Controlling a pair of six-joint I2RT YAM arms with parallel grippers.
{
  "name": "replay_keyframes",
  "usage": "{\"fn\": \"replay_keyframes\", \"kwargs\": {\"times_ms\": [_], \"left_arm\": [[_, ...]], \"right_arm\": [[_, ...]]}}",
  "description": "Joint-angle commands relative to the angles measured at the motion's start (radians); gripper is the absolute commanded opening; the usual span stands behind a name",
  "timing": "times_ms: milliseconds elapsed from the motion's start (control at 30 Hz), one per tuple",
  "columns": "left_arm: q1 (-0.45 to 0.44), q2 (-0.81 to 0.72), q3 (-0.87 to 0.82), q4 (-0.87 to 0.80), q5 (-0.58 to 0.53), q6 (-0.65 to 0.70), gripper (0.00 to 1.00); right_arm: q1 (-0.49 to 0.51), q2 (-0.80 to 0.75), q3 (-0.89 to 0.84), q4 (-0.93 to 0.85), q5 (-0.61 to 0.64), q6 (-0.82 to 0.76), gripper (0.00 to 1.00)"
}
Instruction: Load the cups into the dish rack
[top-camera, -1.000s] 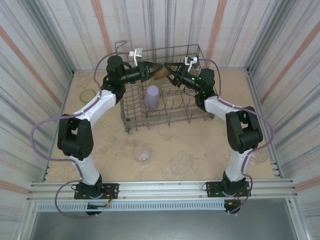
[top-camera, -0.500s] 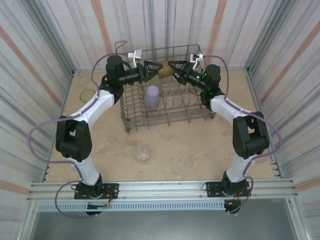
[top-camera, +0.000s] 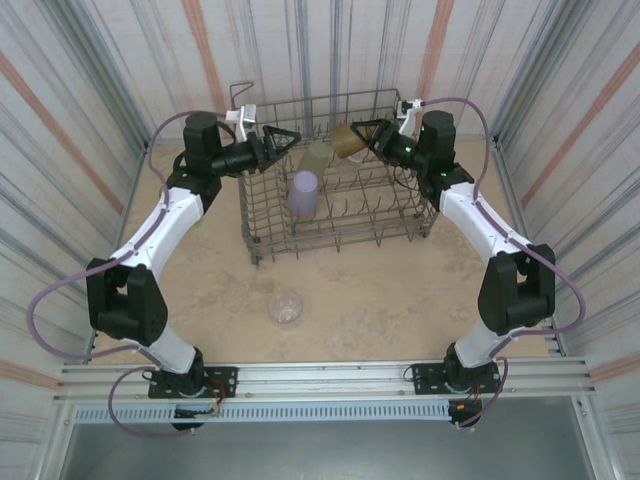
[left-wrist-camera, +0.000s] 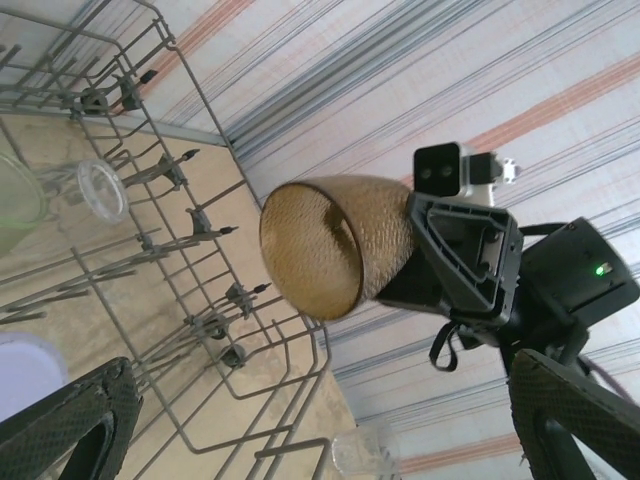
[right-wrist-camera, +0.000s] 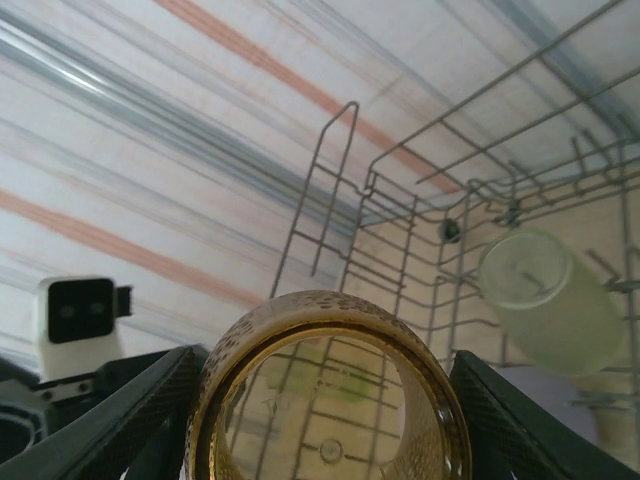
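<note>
Your left gripper (top-camera: 283, 140) is wide open and empty, its fingers (left-wrist-camera: 70, 420) far apart. It sits above the far left part of the dish rack (top-camera: 340, 235).

Your right gripper (top-camera: 362, 135) is clamped on the amber cup (left-wrist-camera: 335, 245), a finger (right-wrist-camera: 130, 410) on each side, and holds it in the air over the rack's far side.

The amber cup's long axis is roughly level. Its open mouth faces the left gripper and its base faces the right wrist.

The top view shows a lavender cup (top-camera: 303, 193) upside down in the rack and a clear cup (top-camera: 285, 307) on the table in front of the rack.

The right wrist view shows a yellow-green cup (right-wrist-camera: 550, 300) leaning upside down among the tines.
</note>
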Motion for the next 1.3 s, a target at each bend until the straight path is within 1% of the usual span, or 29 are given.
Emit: {"fn": "replay_keyframes", "kwargs": {"times_ms": [0,200,333,500,667,900,1000,1267], "left_arm": [[0.007,-0.056,-0.017,-0.108,-0.025,0.099,0.99],[0.012,-0.092,-0.043,-0.200,-0.033,0.167,0.99],[0.019,-0.119,-0.076,-0.265,-0.040,0.214,0.99],[0.036,-0.164,-0.102,-0.330,-0.066,0.271,0.98],[0.061,-0.187,-0.099,-0.378,-0.083,0.302,0.99],[0.075,-0.187,-0.064,-0.455,-0.100,0.344,0.99],[0.084,-0.188,-0.060,-0.458,-0.107,0.348,0.99],[0.101,-0.157,-0.053,-0.454,-0.099,0.352,0.99]], "right_arm": [[-0.001,-0.038,0.079,-0.238,0.134,-0.211,0.39],[0.011,0.014,0.193,-0.412,0.310,-0.374,0.39],[0.034,0.067,0.274,-0.493,0.429,-0.471,0.39],[0.077,0.190,0.443,-0.636,0.564,-0.590,0.38],[0.103,0.296,0.580,-0.727,0.695,-0.660,0.38],[0.089,0.393,0.652,-0.754,0.768,-0.690,0.38],[0.088,0.432,0.694,-0.770,0.806,-0.714,0.37],[0.062,0.512,0.770,-0.775,0.806,-0.719,0.37]]}}
